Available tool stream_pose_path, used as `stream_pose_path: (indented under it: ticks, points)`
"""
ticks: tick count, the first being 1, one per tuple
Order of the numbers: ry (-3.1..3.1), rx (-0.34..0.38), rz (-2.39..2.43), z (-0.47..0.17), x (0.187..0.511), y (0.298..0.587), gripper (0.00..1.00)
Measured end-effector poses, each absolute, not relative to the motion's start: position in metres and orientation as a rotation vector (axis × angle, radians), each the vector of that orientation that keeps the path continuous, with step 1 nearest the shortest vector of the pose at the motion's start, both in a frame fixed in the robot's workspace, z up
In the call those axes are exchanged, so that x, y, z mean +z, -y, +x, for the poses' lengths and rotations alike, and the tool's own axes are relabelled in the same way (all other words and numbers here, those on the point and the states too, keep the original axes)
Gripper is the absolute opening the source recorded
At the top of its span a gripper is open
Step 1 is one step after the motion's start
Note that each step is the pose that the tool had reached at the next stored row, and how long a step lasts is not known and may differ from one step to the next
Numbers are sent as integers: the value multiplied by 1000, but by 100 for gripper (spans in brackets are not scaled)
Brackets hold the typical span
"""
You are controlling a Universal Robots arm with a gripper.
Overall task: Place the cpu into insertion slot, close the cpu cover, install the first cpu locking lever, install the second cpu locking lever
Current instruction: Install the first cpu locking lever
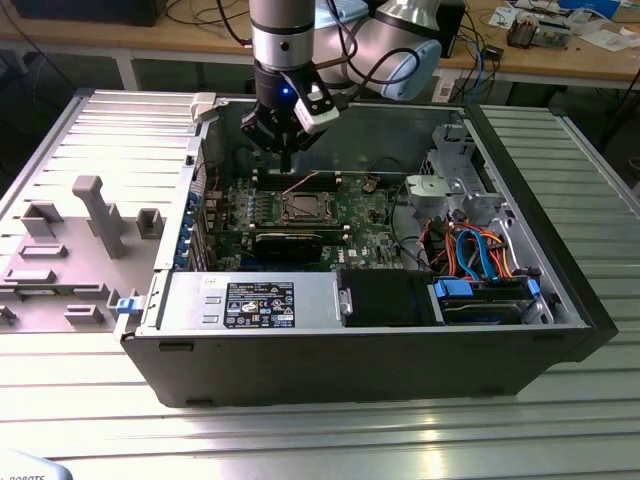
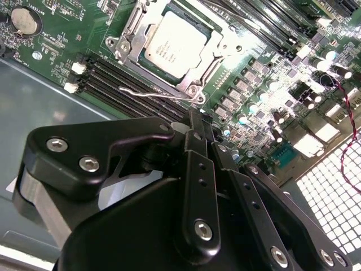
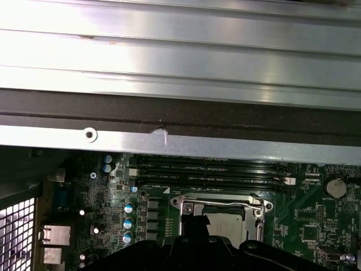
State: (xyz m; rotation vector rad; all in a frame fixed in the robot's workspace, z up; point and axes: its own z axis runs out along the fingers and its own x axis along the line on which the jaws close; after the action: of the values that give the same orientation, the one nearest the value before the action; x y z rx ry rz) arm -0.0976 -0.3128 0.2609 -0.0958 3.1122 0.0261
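The cpu [image 2: 175,44] lies flat in the insertion slot [image 2: 117,46] on the green motherboard, silver top showing. The cpu cover [image 2: 134,28] is down around it as a silver frame. A thin wire locking lever [image 2: 152,92] runs along the socket edge nearest my gripper and looks sprung clear of the frame. My gripper [image 2: 196,116] hovers a little above the board beside that lever, fingers shut with nothing between them. In the exterior view the gripper [image 1: 287,166] hangs just behind the socket with the cpu [image 1: 303,207]. In the first wrist view the cover [image 3: 221,202] shows past the gripper [image 3: 196,224].
The open computer case [image 1: 350,350] lies on a ribbed metal table. Memory slots [image 2: 121,79] run beside the socket. A black expansion card [image 1: 288,243] sits in front of it. Drive cage and coloured cables [image 1: 470,250] fill the exterior view's right. A grey fixture [image 1: 95,215] stands at the exterior view's left.
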Motion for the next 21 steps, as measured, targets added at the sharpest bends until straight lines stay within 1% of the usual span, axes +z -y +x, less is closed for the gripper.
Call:
stream_pose_path:
  ticks: [10, 13, 21]
  points:
    - [-3112, 27, -96, -95, 259, 313, 11]
    - [-3112, 39, -92, -90, 254, 313, 11]
    - [-3112, 40, -90, -81, 243, 312, 11]
